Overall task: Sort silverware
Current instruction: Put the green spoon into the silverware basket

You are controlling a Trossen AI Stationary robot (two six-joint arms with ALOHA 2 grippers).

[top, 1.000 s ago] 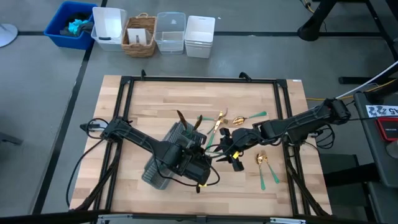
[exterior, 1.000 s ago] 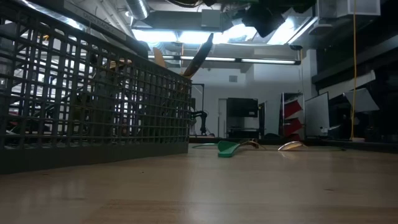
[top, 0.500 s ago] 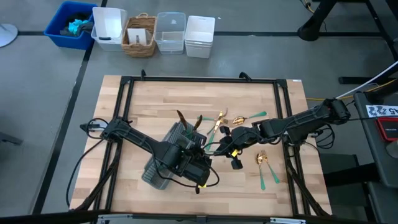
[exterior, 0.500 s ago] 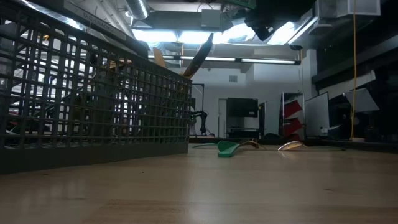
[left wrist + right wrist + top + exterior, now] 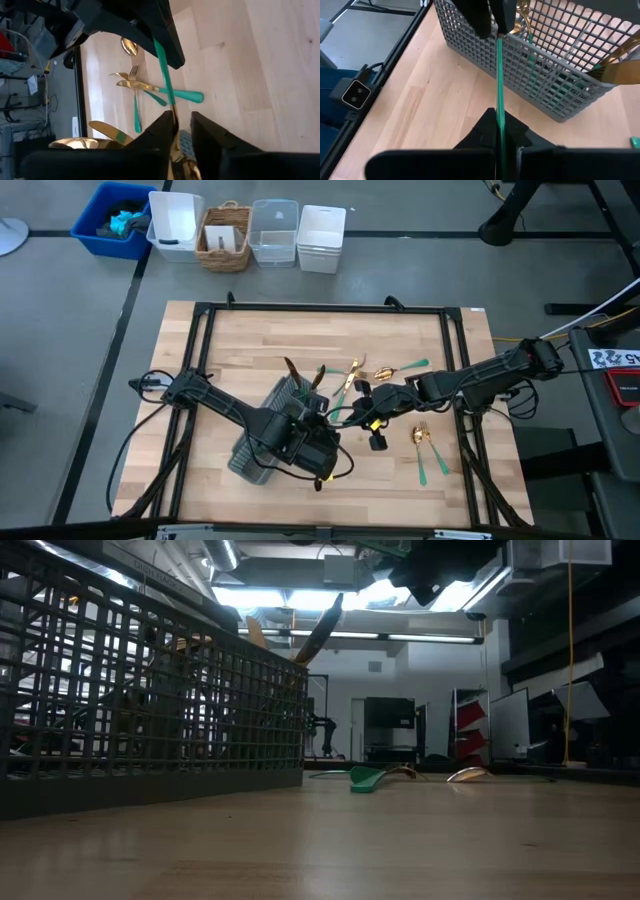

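Note:
One piece of silverware, with a slim green handle (image 5: 499,75) and a gold head (image 5: 173,145), spans the gap between my two grippers, just right of the grey mesh caddy (image 5: 268,435). My right gripper (image 5: 360,417) is shut on the handle's end. My left gripper (image 5: 328,421) stands with its fingers parted on either side of the gold head (image 5: 182,134). I cannot tell whether the head touches them. More silverware stands in the caddy (image 5: 615,65). My right gripper pinches the free end of the green handle (image 5: 499,116) between its two fingers. It comes slanting down from the table's right, and the handle runs straight on from the fingers toward my left gripper. The piece is clear of the table, above the caddy's right edge.
Loose silverware lies on the wood right of the grippers: a fork and a spoon (image 5: 428,448) nearer, and several pieces (image 5: 385,370) farther back. The caddy (image 5: 150,710) fills the left of the low view. Bins (image 5: 250,235) stand beyond the table's far edge.
My right gripper has moved a little toward the table's left, up to my left gripper. It has shut on the green handle held there. The caddy and the loose silverware have stayed in place.

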